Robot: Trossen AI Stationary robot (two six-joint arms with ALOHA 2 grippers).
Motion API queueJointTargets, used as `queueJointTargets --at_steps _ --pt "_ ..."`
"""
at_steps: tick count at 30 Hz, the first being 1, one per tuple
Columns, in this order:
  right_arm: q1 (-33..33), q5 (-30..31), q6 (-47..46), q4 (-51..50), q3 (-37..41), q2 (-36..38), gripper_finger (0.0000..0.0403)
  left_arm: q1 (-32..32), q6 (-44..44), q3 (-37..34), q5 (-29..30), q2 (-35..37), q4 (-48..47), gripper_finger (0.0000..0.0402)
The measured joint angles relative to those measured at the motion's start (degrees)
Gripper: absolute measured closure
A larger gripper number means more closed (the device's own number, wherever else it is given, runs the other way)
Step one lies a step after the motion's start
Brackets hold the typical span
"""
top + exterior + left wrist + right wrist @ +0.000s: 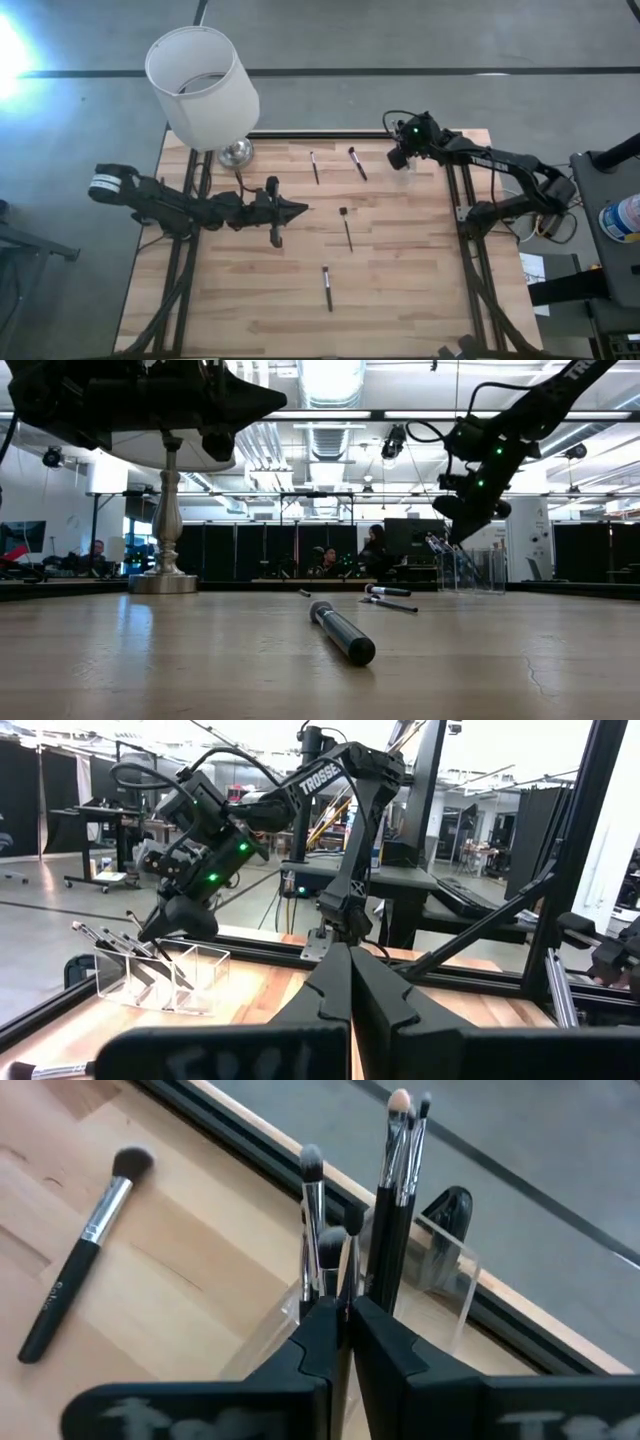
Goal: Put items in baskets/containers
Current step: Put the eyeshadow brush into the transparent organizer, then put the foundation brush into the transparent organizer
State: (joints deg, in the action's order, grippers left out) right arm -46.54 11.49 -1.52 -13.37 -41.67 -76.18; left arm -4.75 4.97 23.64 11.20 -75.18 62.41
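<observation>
Tabletop's far edge — right tool (343,1315), fingers together, holding a thin brush, hovers just above the clear holder (440,1275) of brushes (398,1190).

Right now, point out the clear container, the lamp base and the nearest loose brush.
Clear container (165,978), left wrist view, front wall.
Lamp base (163,582), low view, round metal foot.
Nearest brush (342,632), low view, mid-handle.
</observation>
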Motion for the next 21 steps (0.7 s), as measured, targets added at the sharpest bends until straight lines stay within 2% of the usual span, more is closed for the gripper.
queueJointTargets --at_steps 7,13,17,21 --pt "0.07 0.02 0.01 -0.46 -0.01 -0.26 0.0316 0.34 -1.07 0.00 0.42 -0.02 -2.82 0.0401" --pt "0.07 0.21 0.14 -5.22 -2.01 2.48 0.0274 2.04 -1.65 -0.79 0.85 -0.02 -4.23 0.0401" --pt "1.01 0.21 1.18 -9.31 -2.89 7.05 0.0286 3.84 -1.90 -3.41 0.79 0.00 -3.81 0.0401" --pt "3.50 -2.32 1.25 -9.88 -2.50 12.58 0.0337 5.64 -1.82 -6.01 0.45 0.00 -2.71 0.0401"
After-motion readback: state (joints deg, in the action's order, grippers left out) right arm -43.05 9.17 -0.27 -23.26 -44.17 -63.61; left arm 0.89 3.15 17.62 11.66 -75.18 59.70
